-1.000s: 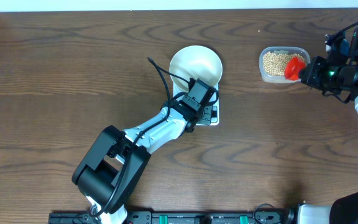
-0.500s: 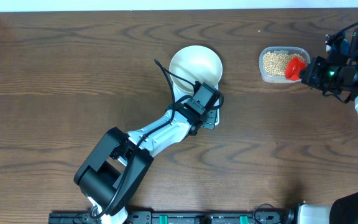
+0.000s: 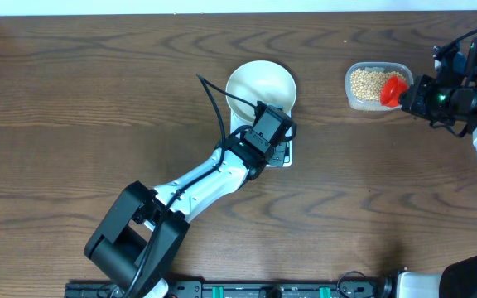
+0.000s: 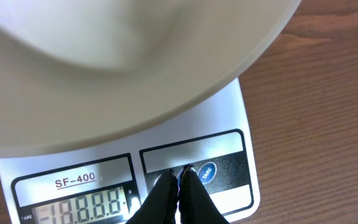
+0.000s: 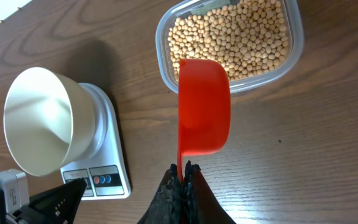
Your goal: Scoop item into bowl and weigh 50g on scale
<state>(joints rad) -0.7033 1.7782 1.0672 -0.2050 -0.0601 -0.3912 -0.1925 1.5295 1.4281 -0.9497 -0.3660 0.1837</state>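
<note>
The left gripper [image 4: 179, 179], its two fingers pinched together with nothing between them, points down at the control panel of the scale [image 4: 229, 109]. Its tips are just beside the blue tare button [image 4: 206, 170] — whether they are pressing a key hidden beneath them cannot be told from this close angle. The display [image 4: 86, 204] shows a full row of eights, which reads as a power-on check. The white bowl [image 4: 104, 56] sits on the platform, overhanging most of it, and looks empty. Across the table, the right gripper [image 5: 182, 171] is clamped on the handle of a red scoop [image 5: 204, 106]. The scoop is held at the edge of the clear tub [image 5: 161, 43] with no beans showing in it. The beans [image 5: 235, 34] all lie in the tub — none has reached the bowl.

The step in hand appears to be waking and zeroing the scale with the bowl aboard. Done well, that means a short, straight press squarely on the key, light enough not to shove the scale or rock the bowl. The arm should then lift clear so that none of its weight loads the platform. The reading should settle at zero before any scooping. The bowl's rim hangs close above the buttons, so the fingers are best drawn away low and outward rather than straight up.
</note>
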